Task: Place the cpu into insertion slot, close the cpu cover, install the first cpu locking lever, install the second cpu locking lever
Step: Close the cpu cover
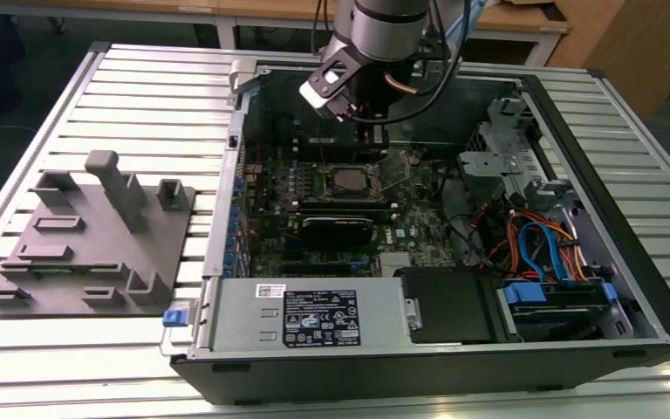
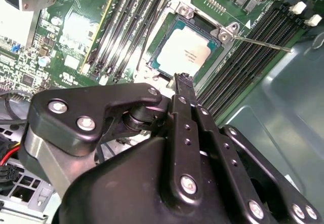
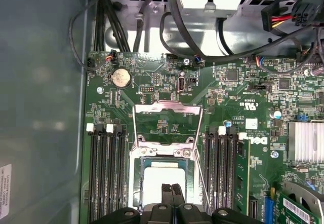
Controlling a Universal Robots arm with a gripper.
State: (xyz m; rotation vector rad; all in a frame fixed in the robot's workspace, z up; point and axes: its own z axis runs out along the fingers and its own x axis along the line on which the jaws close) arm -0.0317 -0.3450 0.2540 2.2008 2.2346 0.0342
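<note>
1. The gripper [image 3: 171, 188] is seen with its fingers pressed together and nothing held. Its tips are poised just over one edge of the cpu [image 3: 161, 181].
2. The cpu is found seated flat in the insertion slot [image 3: 162, 161], silver top up, in both wrist views.
3. The cpu cover [image 3: 167, 107] is swung open beyond one side of the slot, and green motherboard [image 3: 152, 82] is seen through its cut-out.
4. A locking lever [image 2: 263, 42] is stuck out unlatched across the memory slots [image 2: 243, 64].
5. In the exterior view, the arm [image 1: 387, 22] is reached down into the open computer case [image 1: 428, 367].
</note>
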